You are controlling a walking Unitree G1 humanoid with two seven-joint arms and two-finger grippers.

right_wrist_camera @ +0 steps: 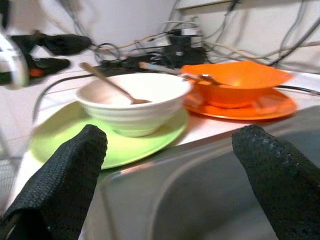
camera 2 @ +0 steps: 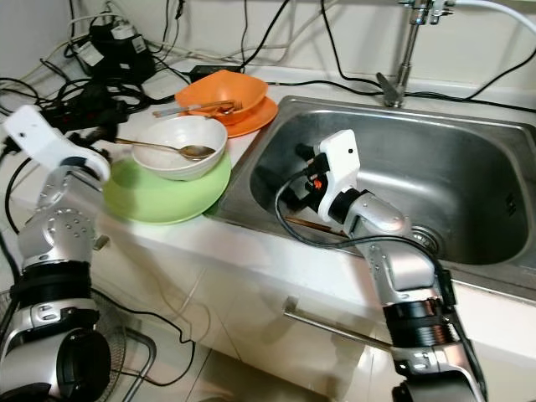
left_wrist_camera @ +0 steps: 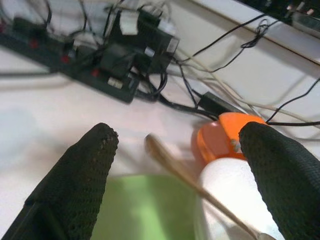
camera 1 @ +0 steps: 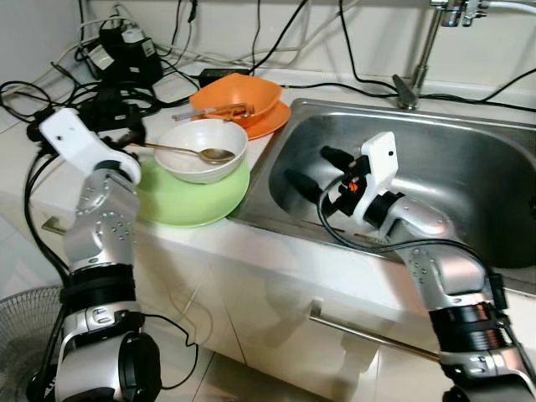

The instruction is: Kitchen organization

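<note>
Ribbed white bowl [camera 1: 202,151] with metal spoon [camera 1: 188,152] stacked on green plate [camera 1: 186,199] at counter's sink-side edge. Right gripper [camera 1: 311,170] spread wide above steel sink [camera 1: 469,176]; left gripper [left_wrist_camera: 180,165] wide too, near the plate.

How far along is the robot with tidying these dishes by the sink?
Barely started. A pair of chopsticks already lies in the sink. Both grippers, left and right, are open and empty. The white bowl with its spoon, green plate and orange bowl remain on the counter.

Counter, left of sink [camera 1: 469,159]: bowl [camera 1: 201,151] on plate [camera 1: 180,201] (spoon [camera 1: 188,152] inside).
Behind them: second bowl [camera 1: 237,96] on second plate [camera 1: 270,121].
</note>
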